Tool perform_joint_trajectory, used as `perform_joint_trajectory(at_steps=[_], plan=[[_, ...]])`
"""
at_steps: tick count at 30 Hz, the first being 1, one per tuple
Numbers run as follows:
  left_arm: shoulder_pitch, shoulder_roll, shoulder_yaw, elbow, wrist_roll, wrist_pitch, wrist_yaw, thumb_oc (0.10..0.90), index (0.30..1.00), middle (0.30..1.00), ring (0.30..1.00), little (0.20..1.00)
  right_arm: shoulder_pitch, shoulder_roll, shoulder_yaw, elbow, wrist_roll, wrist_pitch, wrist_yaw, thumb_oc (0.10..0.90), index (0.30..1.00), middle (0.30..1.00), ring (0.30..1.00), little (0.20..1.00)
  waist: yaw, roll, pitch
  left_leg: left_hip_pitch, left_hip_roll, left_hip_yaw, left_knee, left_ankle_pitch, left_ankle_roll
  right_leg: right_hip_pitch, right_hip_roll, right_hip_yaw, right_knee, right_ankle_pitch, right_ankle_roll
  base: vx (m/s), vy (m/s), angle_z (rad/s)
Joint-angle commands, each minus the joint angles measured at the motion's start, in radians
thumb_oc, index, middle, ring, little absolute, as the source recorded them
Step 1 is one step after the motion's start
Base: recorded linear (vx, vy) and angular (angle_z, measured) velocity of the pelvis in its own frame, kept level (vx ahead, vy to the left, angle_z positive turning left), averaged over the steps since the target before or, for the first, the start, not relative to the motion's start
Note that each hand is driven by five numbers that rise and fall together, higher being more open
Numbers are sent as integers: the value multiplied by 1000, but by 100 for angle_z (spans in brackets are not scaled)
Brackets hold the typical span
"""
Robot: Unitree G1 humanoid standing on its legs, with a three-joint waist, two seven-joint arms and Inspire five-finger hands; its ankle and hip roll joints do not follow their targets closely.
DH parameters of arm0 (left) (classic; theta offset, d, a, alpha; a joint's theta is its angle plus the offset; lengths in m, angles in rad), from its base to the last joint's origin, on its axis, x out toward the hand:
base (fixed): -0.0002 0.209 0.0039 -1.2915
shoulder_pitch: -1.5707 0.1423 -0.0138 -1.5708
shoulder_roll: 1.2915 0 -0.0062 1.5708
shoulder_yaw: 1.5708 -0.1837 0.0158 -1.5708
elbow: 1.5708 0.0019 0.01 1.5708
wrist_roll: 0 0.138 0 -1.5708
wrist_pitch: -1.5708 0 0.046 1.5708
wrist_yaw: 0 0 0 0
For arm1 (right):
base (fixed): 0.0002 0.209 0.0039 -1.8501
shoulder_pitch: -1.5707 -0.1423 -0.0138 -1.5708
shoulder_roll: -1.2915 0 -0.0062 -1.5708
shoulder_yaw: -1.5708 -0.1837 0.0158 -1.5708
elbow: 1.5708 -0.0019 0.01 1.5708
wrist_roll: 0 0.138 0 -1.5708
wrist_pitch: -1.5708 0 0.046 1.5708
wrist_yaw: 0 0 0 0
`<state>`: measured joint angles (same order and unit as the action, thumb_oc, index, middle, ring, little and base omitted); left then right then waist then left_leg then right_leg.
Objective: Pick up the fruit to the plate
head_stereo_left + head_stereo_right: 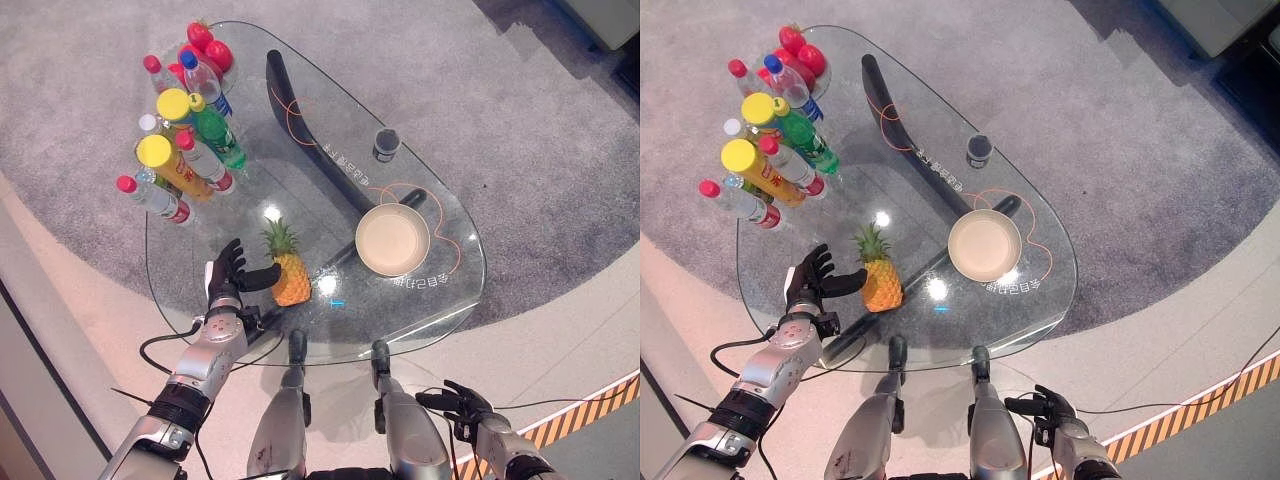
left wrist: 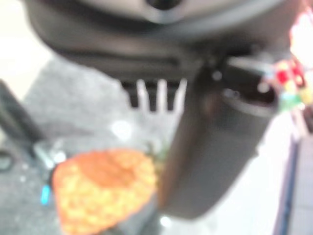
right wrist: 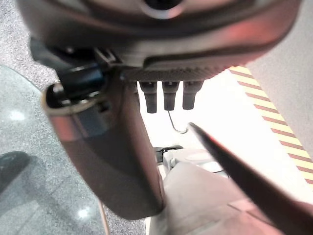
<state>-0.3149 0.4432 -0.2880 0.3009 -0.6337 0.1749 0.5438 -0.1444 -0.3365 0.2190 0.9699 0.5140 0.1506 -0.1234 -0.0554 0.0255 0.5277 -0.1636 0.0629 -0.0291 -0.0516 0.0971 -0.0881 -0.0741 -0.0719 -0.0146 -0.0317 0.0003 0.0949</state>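
A small pineapple (image 1: 288, 270) with a green crown lies on the glass table (image 1: 420, 180), left of a round cream plate (image 1: 392, 240). My left hand (image 1: 230, 275) hovers just left of the pineapple, open, its thumb (image 1: 262, 277) reaching toward the fruit without closing on it. In the left wrist view the pineapple (image 2: 102, 188) sits past the thumb (image 2: 210, 147). My right hand (image 1: 462, 405) hangs low beside the table's near edge, fingers relaxed and holding nothing. Red fruits (image 1: 208, 48) lie at the table's far left end.
Several bottles (image 1: 180, 150) with coloured caps stand clustered at the far left of the table. A small dark cup (image 1: 386, 144) stands behind the plate. A dark curved support (image 1: 300, 120) runs under the glass. Grey carpet lies beyond the table.
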Motion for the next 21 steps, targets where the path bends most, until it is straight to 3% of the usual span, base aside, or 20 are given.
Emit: perform_joint_trajectory(at_steps=[1,10,21], plan=[[-24,11,69,-92,-52,-30,11,800,900,900,900,900,76,18,62,-48,33,44,-9,800,900,900,900,900,5,-4,-8,-29,-30,73,157,-32,66,-73,-43,-92,77,91,-58,46,-14,1],[17,-4,50,-124,-116,32,0,800,900,900,900,900,72,16,57,-49,44,50,-16,800,900,900,900,900,10,15,-8,-50,-40,62,170,-31,65,-91,-48,-101,91,88,-61,18,-4,0],[-15,-18,16,-42,-151,-11,-31,800,900,900,900,900,56,1,72,-37,39,37,-7,800,900,900,900,900,-14,14,-8,-104,-33,87,174,-21,66,-162,-38,-68,105,98,-59,16,23,-7]])
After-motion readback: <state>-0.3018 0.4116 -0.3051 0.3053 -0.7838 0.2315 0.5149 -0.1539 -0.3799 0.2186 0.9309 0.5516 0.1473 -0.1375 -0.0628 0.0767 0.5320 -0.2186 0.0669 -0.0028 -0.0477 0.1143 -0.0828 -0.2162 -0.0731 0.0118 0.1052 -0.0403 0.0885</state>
